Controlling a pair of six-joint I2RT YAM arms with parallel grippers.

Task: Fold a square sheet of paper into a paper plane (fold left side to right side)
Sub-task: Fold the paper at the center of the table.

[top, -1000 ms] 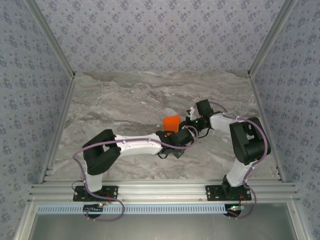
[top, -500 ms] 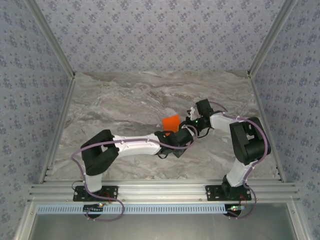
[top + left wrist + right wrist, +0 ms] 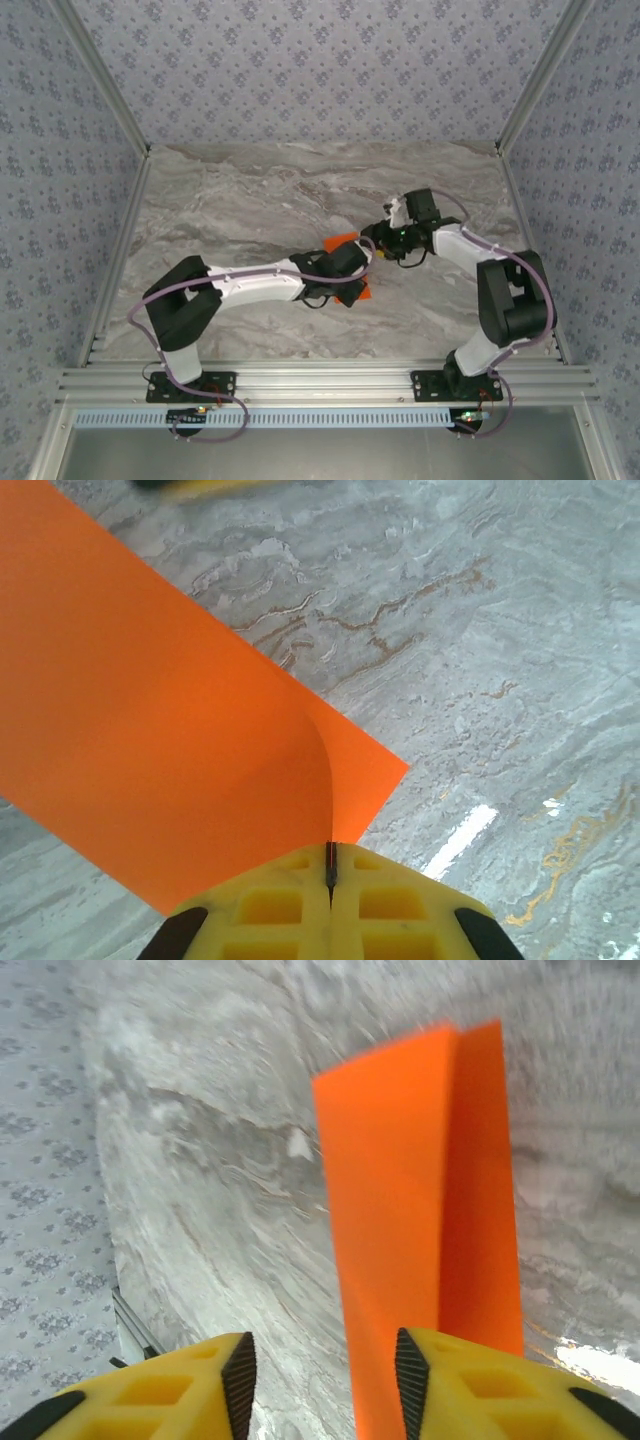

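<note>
Pinched a near corner of the square sheet of paper (image 3: 150, 730) in the shut left gripper (image 3: 330, 865); held nothing in the parted right gripper (image 3: 322, 1370) (sheet's long axis straight ahead).

A robotics lab test cell, built as a small booth. The marble-patterned desk (image 3: 230, 200) is boxed in on the left, right and far sides by walls (image 3: 320, 70) covered in grey floral wallpaper. Bare aluminium posts (image 3: 100, 75) run along the corners. At the near edge a rail of slotted aluminium (image 3: 320, 382) carries the bolted bases of the left arm (image 3: 250, 288) and the right arm (image 3: 505, 290). Purple cables (image 3: 150, 310) loop along the arms, and a slotted cable duct (image 3: 320, 417) lies just in front of the rail.
</note>
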